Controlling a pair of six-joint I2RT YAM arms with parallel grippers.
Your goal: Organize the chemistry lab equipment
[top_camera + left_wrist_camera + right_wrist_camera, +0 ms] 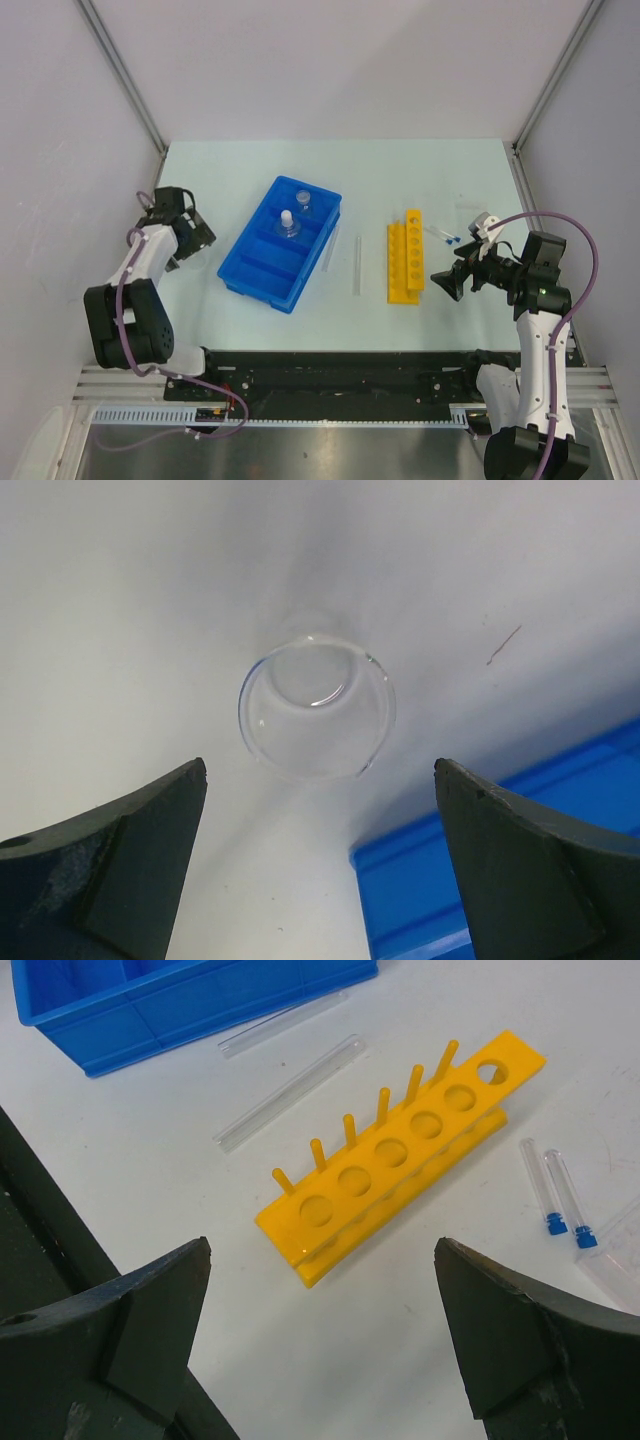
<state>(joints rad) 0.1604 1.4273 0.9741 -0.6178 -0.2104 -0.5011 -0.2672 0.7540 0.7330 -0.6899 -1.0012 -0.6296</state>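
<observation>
While left tool [320,768] gapes, glass flask [317,708] lies ahead.

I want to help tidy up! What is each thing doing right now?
left gripper, open, empty.
right gripper, open, empty.
blue tray, holds two flasks.
loose flask, on the table, outside the tray.
yellow rack, upright, holes empty.
two tubes, lying flat on the table.
two droppers, lying beside the rack.

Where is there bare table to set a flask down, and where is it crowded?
Bare: the far strip beyond blue tray and yellow rack, and the near strip before them. Crowded: tubes between them, droppers right of the rack.
</observation>
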